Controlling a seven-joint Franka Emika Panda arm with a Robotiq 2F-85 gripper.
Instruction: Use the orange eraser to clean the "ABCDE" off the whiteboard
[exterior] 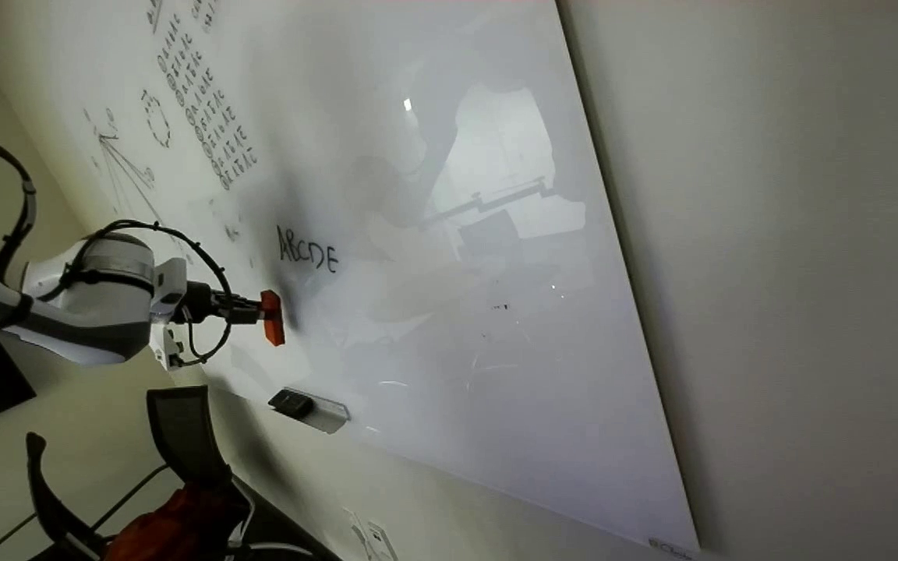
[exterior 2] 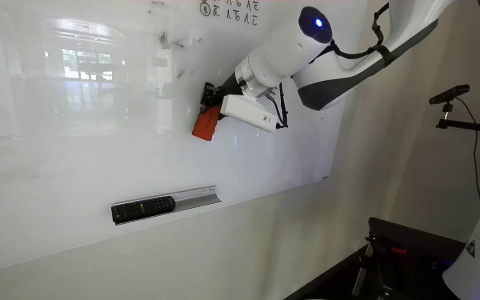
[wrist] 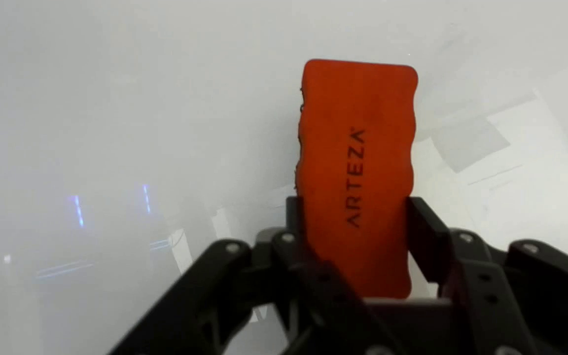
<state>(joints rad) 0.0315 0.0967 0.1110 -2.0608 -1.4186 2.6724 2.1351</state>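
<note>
The whiteboard (exterior: 433, 351) fills much of both exterior views (exterior 2: 77, 166) and the background of the wrist view (wrist: 116, 123). The dark "ABCDE" (exterior: 307, 249) shows whole on the board in an exterior view; it is out of sight in the wrist view. My gripper (exterior: 260, 313) is shut on the orange eraser (exterior: 273, 319), below the letters in that picture. The eraser also shows in an exterior view (exterior 2: 206, 123). In the wrist view the fingers (wrist: 354, 222) clasp the eraser's sides (wrist: 358, 148), its ARTEZA label facing the camera. I cannot tell whether it touches the board.
A small metal tray (exterior 2: 198, 198) on the board's lower edge holds a black remote (exterior 2: 143, 209). Rows of other writing (exterior: 207, 117) and sketched outlines (exterior: 157, 117) are on the board. A chair (exterior: 184, 436) stands below the arm. A camera on a stand (exterior 2: 448, 95) is at the right.
</note>
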